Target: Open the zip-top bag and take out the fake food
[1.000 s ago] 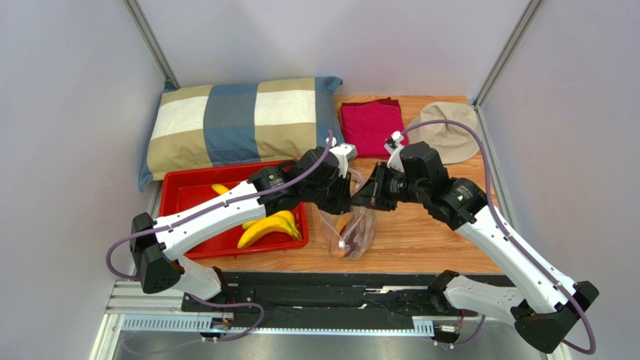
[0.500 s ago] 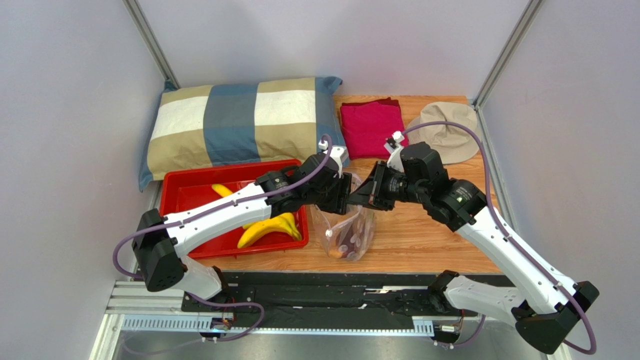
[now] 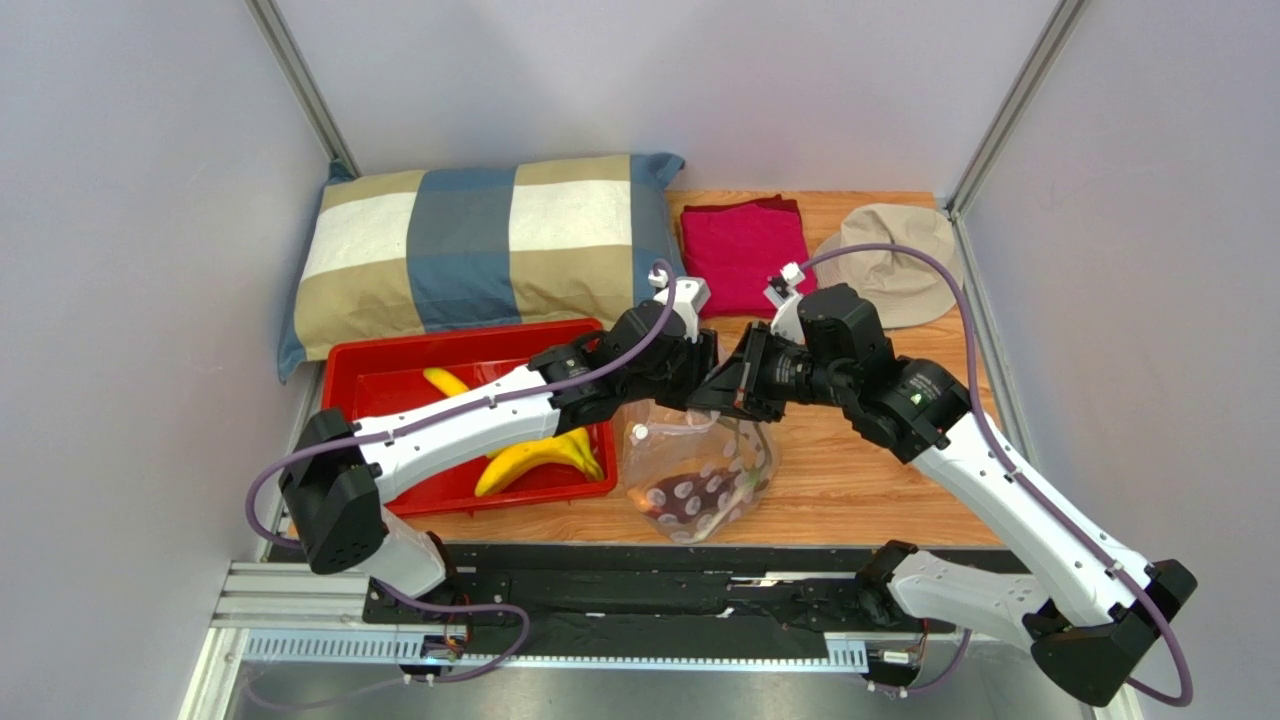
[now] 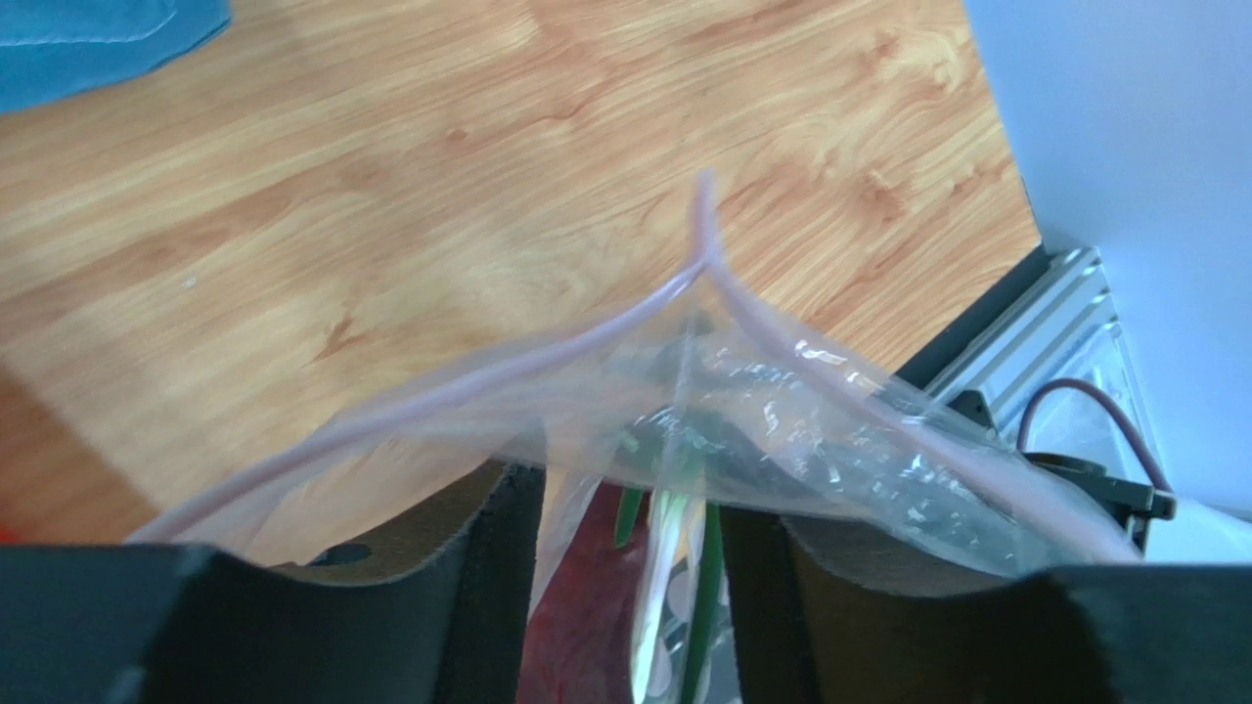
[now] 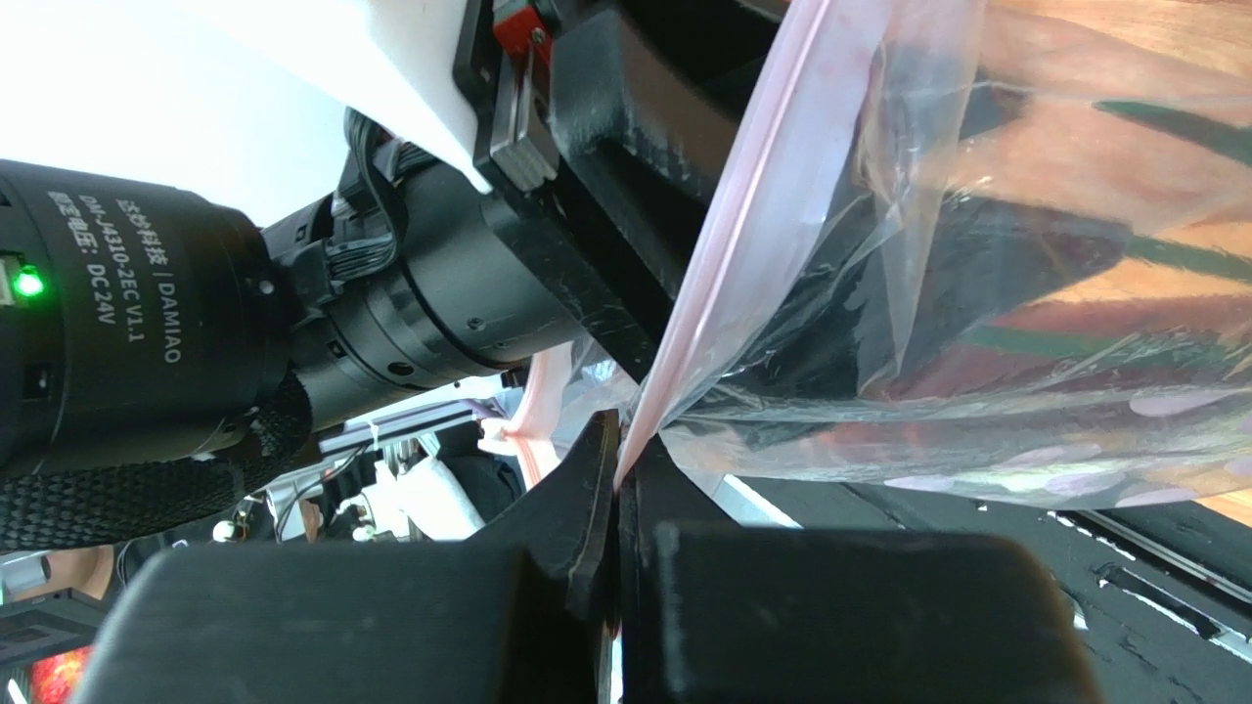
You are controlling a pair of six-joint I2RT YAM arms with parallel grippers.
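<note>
The clear zip-top bag (image 3: 699,468) hangs at the table's front middle, its bottom spread wide on the wood. Fake food (image 3: 694,489) lies in its bottom: orange, dark red and green pieces. My right gripper (image 3: 736,393) is shut on the bag's pink zip strip (image 5: 735,250), pinched between its fingertips (image 5: 617,455). My left gripper (image 3: 694,375) is right beside it at the bag's mouth. In the left wrist view its jaws stand part-way apart (image 4: 629,587) with bag film and green pieces (image 4: 703,587) in the gap. The pink strip (image 4: 706,264) forks above them.
A red tray (image 3: 376,383) at the left holds yellow bananas (image 3: 541,455). A checked pillow (image 3: 481,240) lies behind it. A red cloth (image 3: 739,248) and a beige hat (image 3: 894,255) lie at the back right. Black rails run along the table's near edge (image 3: 631,578).
The bag has gone from a narrow hanging shape to a wide, spread one. The left gripper has shifted back and right at the mouth. The right gripper has kept its grip.
</note>
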